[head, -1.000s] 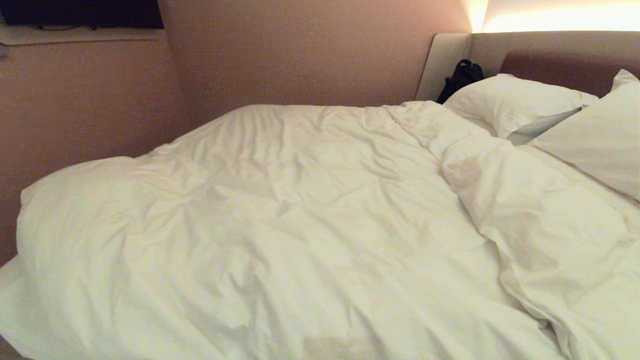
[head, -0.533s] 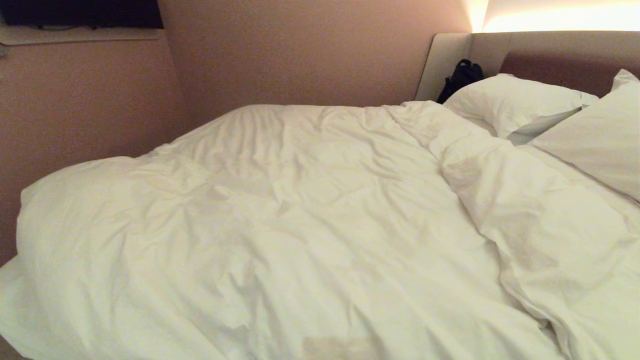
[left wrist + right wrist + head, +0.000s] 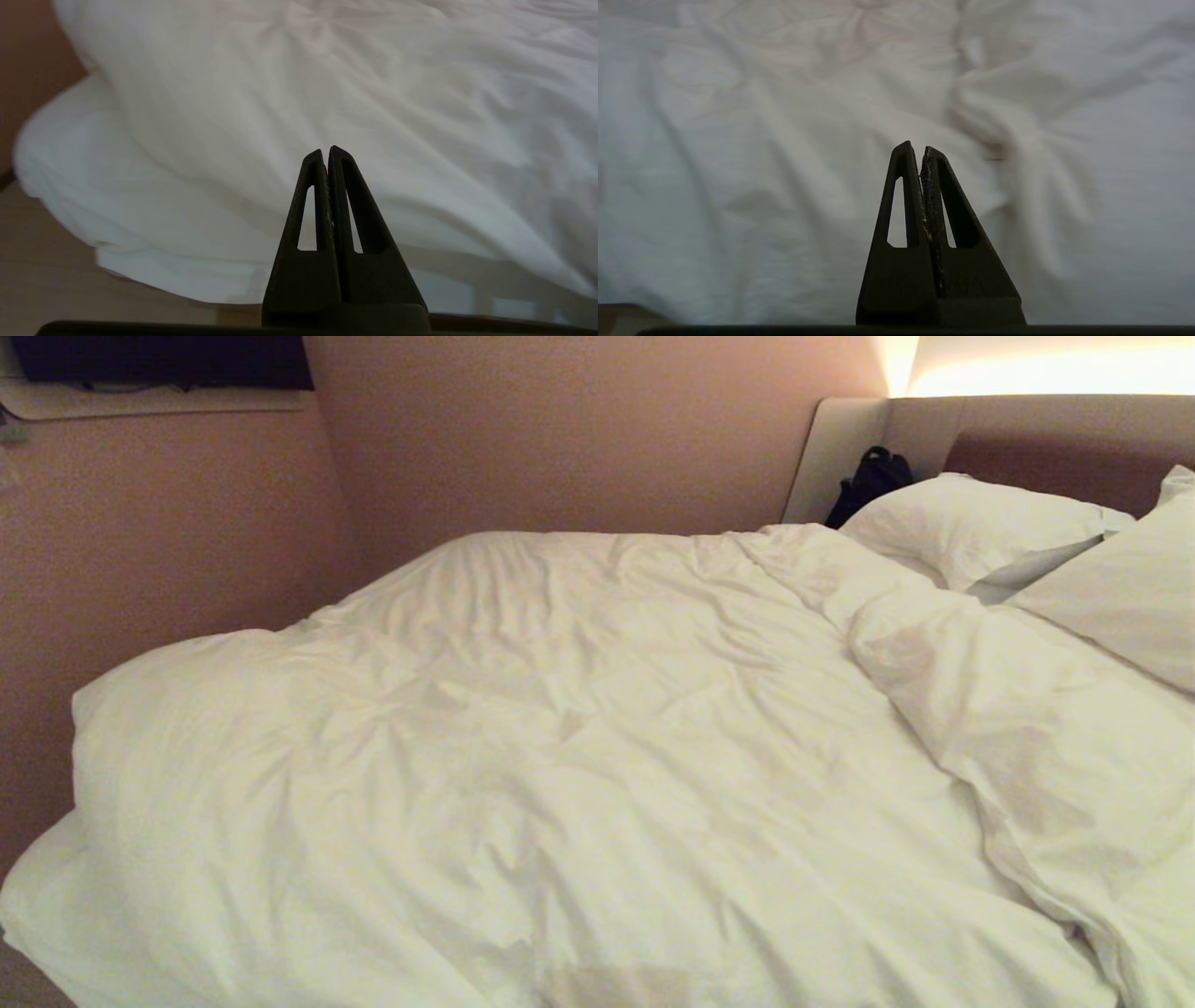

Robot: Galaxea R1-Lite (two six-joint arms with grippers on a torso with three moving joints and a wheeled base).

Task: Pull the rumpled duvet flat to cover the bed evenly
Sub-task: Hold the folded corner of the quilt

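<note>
— Looking across the bed [image 3: 840,448], what do you have in front of you?

— The duvet [image 3: 560,756] lies heaped over most of the mattress, puffy and creased. On the side toward the pillows [image 3: 971,527] it is doubled into a thick ridge that runs down the bed toward me. On the opposite side, at my left, it bulges past the mattress corner and sags toward the floor [image 3: 46,280].

— And your hands?

— Neither shows from my head. My left hand [image 3: 325,151] has its fingers pressed together with nothing between them, pointing at the overhanging corner. My right hand [image 3: 915,148] is pinched to in the same way, empty too, aimed at the cloth just beside the ridge.

— So nothing is gripped yet. How would you start well?

— I judge the ridge is the real fault, so I would open my right hand wide first, sink the fingers around a full fold of that doubled edge, not just the thin cover, and close firmly. A shallow pinch would likely slip off the cotton.

— And the left?

— I would take the near hem by the drooping corner, so both hands hold the same duvet. Then pull low and steadily, spreading my hands apart, so the filling slides flat rather than bunching.

— Anything to avoid?

— Catching the sheet underneath, or dragging the pillows along.
</note>
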